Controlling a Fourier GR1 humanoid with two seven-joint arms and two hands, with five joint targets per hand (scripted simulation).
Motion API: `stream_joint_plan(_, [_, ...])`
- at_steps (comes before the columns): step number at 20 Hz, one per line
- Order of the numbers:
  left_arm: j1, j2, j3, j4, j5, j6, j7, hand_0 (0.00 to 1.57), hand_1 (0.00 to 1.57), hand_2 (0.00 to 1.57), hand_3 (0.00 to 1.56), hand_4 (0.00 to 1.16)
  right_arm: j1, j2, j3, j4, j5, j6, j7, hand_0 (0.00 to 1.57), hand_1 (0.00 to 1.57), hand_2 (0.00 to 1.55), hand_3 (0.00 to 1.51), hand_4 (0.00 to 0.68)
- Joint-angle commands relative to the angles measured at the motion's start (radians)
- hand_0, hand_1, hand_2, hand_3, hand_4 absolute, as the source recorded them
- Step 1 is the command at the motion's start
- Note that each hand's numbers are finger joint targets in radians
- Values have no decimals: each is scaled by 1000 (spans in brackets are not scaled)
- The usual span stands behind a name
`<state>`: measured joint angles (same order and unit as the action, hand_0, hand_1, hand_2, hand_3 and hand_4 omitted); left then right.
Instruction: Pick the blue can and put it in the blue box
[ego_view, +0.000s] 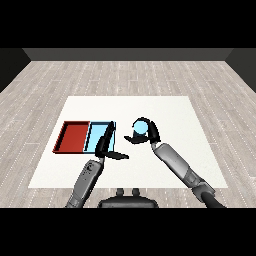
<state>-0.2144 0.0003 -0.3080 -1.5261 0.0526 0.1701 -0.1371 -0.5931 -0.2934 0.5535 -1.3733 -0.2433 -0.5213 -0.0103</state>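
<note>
Right hand (148, 134) has its fingers curled round the blue can (140, 127), held just right of the blue tray (94, 135) (whether it clears the table is hard to tell); left hand (106, 144) reaches over the blue tray's near right corner, fingers straight, thumb sticking out right, holding nothing; red tray (74, 136) sits touching the blue one's left side on the white table (165, 110).
</note>
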Motion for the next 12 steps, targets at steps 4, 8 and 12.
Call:
stream_joint_plan(4, [9, 0, -31, -14, 28, 0, 16, 0, 0, 0, 0, 0, 47, 50, -75, -92, 135, 29, 51, 1454, 1454, 1436, 1373, 588])
stream_joint_plan(8, [-48, 0, -58, 97, 68, 43, -48, 0, 0, 0, 0, 0, 59, 57, -142, -108, 160, 107, 85, 1465, 1465, 1440, 1381, 595])
stream_joint_plan(12, [-50, 0, -144, 74, 47, 124, -35, 0, 0, 0, 0, 0, 38, 90, -176, -94, 187, 152, 88, 1452, 1452, 1437, 1379, 586])
